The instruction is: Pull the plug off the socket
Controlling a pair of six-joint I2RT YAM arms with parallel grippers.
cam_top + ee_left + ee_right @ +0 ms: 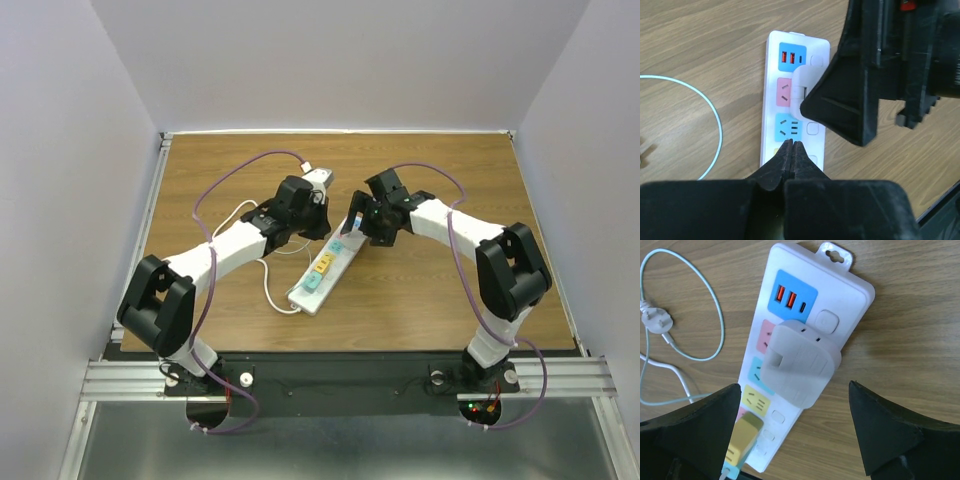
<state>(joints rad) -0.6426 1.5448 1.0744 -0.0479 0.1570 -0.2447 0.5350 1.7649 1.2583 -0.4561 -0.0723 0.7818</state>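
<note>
Since the plug (pixel 797 362) looks light, stiff and slick, grasp its flat sides — right gripper (pixel 795 387) spread wide either side, left gripper (pixel 792 145) pinched together, empty.

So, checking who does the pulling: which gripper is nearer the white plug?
Right. The right gripper is open with a finger on each side of the plug; the left gripper is shut, its tip over the power strip, just short of the plug.
</note>
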